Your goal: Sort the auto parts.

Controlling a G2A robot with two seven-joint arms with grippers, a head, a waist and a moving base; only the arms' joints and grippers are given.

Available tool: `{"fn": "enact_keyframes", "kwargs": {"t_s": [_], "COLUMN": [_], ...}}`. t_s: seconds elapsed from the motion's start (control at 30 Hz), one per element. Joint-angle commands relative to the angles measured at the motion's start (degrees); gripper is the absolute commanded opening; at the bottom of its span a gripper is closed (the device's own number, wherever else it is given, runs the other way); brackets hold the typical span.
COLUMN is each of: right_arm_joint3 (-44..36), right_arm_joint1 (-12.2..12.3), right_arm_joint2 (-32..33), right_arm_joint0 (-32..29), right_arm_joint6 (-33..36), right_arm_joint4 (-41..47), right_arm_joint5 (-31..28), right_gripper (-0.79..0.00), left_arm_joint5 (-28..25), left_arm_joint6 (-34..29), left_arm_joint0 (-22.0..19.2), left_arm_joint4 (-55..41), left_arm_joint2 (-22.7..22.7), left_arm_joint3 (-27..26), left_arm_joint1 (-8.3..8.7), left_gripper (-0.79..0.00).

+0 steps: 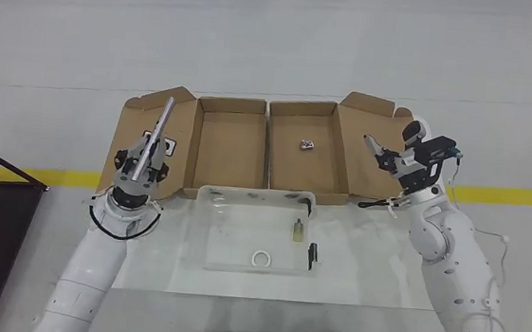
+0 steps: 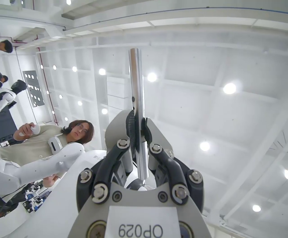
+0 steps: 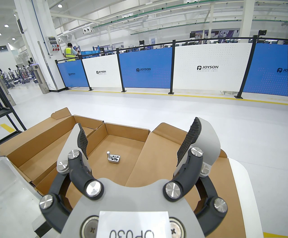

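Over box flap (image 1: 135,121) — left jaws clamp rod (image 2: 137,90).

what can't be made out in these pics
- Top view: the ring, pale piece and black piece in the tray are too small to identify.
- Right wrist view: the left box floor is mostly hidden by its own wall and the right tool.
- Right wrist view: the tray is cut off by the picture's edge.
- Left wrist view: the rod middle is covered by the left tool pads.

Steel rod (image 2: 136,90) upright in left pincer (image 2: 137,128); bracket (image 1: 307,145) lies in box (image 1: 289,173).
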Motion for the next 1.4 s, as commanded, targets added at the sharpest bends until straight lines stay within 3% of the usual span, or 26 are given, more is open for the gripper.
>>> {"fn": "enact_keyframes", "kwargs": {"t_s": [0.0,0.3,0.43,0.57,0.9,1.03,1.17,1.37], "right_arm_joint3": [0.0,0.0,0.0,0.0,0.0,-0.3,-2.5,-4.1], "right_arm_joint1": [0.0,0.0,0.0,0.0,0.0,0.0,0.0,0.8], "right_arm_joint2": [0.0,0.0,0.0,0.0,0.0,-0.2,-1.7,-3.5], "right_arm_joint0": [0.0,0.0,0.0,0.0,0.0,-0.1,-1.1,-1.4], "right_arm_joint6": [0.0,0.0,0.0,0.0,0.0,0.3,6.0,22.5], "right_arm_joint4": [0.0,0.0,0.0,0.0,0.0,0.2,8.5,34.1], "right_arm_joint5": [0.0,0.0,0.0,0.0,0.0,-0.2,-9.0,-24.8], "right_gripper": [0.000,0.000,0.000,0.000,0.000,0.000,0.000,0.000], "left_arm_joint5": [-1.2,-18.0,-26.3,-30.9,-29.8,-23.3,-20.7,-22.3], "left_arm_joint6": [-0.5,2.3,8.1,15.6,22.3,22.7,24.5,27.4], "left_arm_joint0": [0.0,0.8,1.8,3.4,5.4,5.5,5.4,6.0], "left_arm_joint4": [0.8,14.5,24.6,33.1,39.8,47.0,54.7,64.7], "left_arm_joint2": [-0.5,-4.4,-6.6,-7.8,-8.4,-8.1,-7.9,-7.0], "left_arm_joint3": [0.1,-2.4,-4.8,-7.8,-11.4,-10.9,-11.0,-12.6], "left_arm_joint1": [-0.10,-0.26,-0.22,-0.33,-0.48,-0.08,0.18,0.32], "left_gripper": [-0.785,-0.785,-0.785,-0.785,-0.785,-0.785,-0.785,-0.785]}}
